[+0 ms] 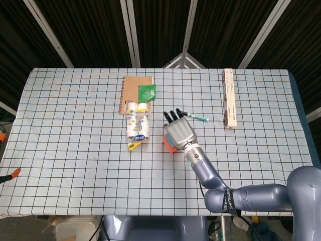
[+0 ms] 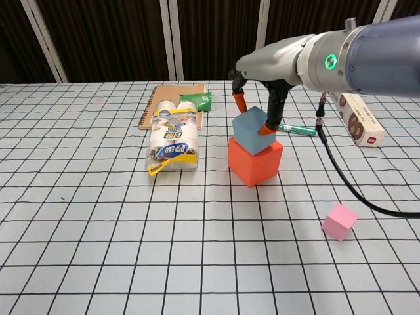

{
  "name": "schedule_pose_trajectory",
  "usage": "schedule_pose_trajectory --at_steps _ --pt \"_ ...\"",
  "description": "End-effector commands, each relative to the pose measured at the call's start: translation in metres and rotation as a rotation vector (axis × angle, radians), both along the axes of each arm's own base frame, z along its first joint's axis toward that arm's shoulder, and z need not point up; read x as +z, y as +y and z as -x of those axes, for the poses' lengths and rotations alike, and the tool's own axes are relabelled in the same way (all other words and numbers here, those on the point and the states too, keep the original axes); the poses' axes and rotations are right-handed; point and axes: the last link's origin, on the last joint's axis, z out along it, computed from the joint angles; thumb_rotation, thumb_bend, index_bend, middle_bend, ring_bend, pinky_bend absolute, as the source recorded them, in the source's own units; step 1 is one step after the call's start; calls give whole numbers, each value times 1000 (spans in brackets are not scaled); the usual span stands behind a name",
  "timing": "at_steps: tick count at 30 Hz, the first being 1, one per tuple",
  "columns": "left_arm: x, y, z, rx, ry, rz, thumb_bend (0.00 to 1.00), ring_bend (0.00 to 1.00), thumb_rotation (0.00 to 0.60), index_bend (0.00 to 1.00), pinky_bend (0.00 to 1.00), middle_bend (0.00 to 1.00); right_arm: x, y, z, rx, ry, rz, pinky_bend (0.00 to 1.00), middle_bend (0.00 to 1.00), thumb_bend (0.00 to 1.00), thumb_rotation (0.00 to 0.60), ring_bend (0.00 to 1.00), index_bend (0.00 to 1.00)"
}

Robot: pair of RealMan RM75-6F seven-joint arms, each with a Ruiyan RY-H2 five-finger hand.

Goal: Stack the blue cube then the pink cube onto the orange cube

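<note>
Chest view, right hand (image 2: 252,108) grips blue cube (image 2: 252,130), hidden from head view

- We see a table (image 2: 79,216) under a white grid cloth.
- On it: orange cube (image 2: 254,162), pink cube (image 2: 339,222) near right, wrapped rolls (image 2: 173,141), notebook (image 2: 159,102), marker (image 2: 296,129), long box (image 2: 357,119) far right.

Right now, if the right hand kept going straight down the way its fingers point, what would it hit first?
The right hand holds the blue cube, which sits on or barely above the orange cube, so the orange cube takes the push first; any gap is unclear.
</note>
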Motion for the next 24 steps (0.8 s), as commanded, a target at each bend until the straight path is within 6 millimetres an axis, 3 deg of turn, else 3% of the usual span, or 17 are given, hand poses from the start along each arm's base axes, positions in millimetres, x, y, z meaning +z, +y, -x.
schedule_pose_trajectory --at_steps 1,24 --pt "1 0 0 0 -1 -2 118 0 600 58 0 0 0 0 0 -1 0 0 0 0 321 600 0 437" --pt "2 -1 0 -1 -4 -4 117 0 600 64 0 0 -2 -2 -4 -3 -9 4 0 0 321 600 0 438"
